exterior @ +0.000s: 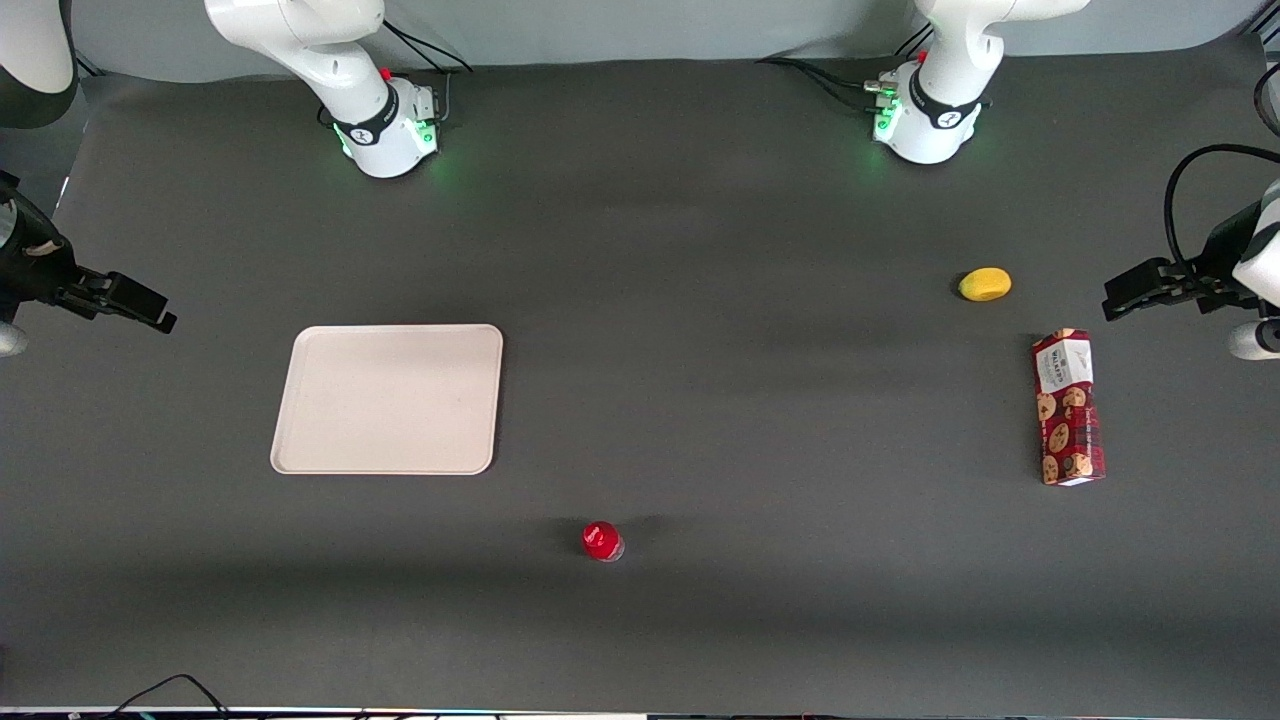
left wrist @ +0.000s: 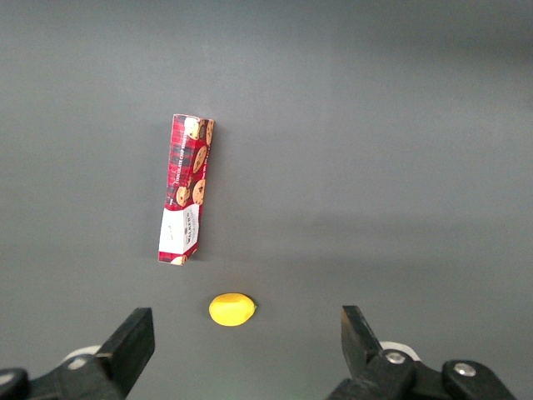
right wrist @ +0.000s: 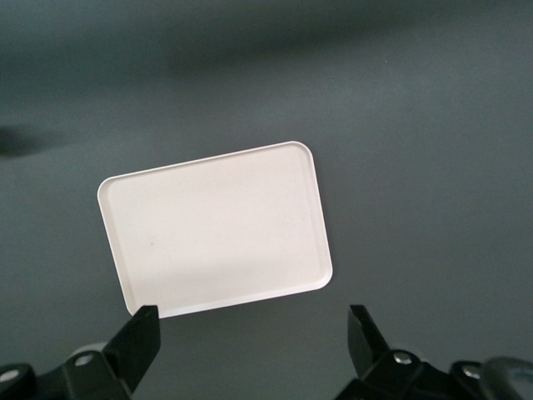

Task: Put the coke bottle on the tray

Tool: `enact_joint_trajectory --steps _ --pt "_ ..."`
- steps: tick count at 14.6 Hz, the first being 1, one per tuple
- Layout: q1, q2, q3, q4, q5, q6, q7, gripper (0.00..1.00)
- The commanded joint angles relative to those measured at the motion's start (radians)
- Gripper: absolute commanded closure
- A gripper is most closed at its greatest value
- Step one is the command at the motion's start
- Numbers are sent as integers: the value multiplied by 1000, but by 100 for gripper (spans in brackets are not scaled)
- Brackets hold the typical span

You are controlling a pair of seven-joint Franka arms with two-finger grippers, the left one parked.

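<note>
So this looks like the very start, nothing picked up yet. The gripper hangs out at the working arm's end of the table, well apart from everything, and in the right wrist view its fingers are spread wide with nothing between them. That same view looks straight down on the tray, which has nothing on it.

The coke bottle is sitting on the dark table, seen end-on as a little red disc, so I'd guess it's standing upright. It's nearer the front camera than the tray and offset from it toward the parked arm's end, apart from the tray, not touching it.

Next move, as I read it: the arm has to swing out past the tray and come toward the camera to get over the bottle, then drop down with the fingers around that slim body. It's small and round, so a sloppy approach could tip it over.

The 2 other things, a yellow lemon-ish object and a cookie box, sit way off toward the parked arm's end and shouldn't matter.
</note>
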Motion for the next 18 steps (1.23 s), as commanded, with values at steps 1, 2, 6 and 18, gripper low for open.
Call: enact_joint_trajectory --steps 1,2,6,18 --pt "-2 12 -1 30 -17 -30 -17 0" --pt "-1 12 -1 35 -15 -44 -12 0" --pt "-1 18 -3 46 -14 -44 -18 0" --pt "175 34 -3 95 37 -44 -15 0"
